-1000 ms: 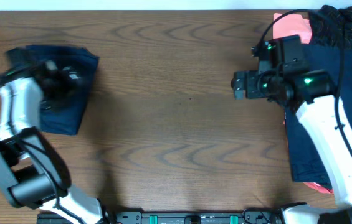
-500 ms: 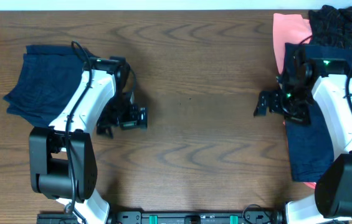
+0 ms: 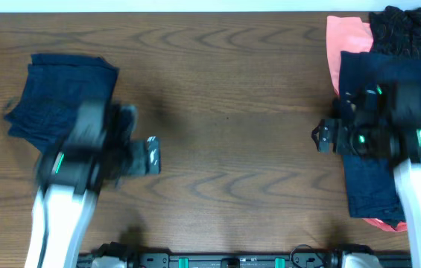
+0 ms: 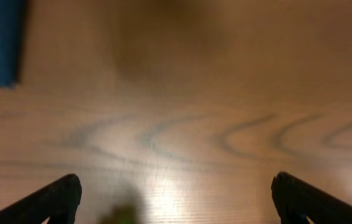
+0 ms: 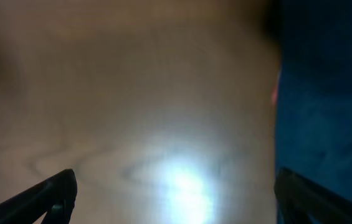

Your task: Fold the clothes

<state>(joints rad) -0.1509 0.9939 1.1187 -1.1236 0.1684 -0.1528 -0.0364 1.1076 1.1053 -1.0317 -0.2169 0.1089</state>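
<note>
The left gripper (image 3: pixel 151 155) and right gripper (image 3: pixel 320 137) hover empty, jaws spread apart, over the brown wooden table (image 3: pixel 232 97). Left, a folded dark navy cloth garment (image 3: pixel 61 82). Right, a flat navy cloth garment (image 3: pixel 365 186), then salmon-pink cloth (image 3: pixel 346 37) and black patterned cloth (image 3: pixel 407 26) farthest.

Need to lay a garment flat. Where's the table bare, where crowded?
Bare: the table's wide middle, between the folded navy garment on the left and the pile on the right. Crowded: the right edge, where a navy garment, a salmon-pink one and a black patterned one overlap.
</note>
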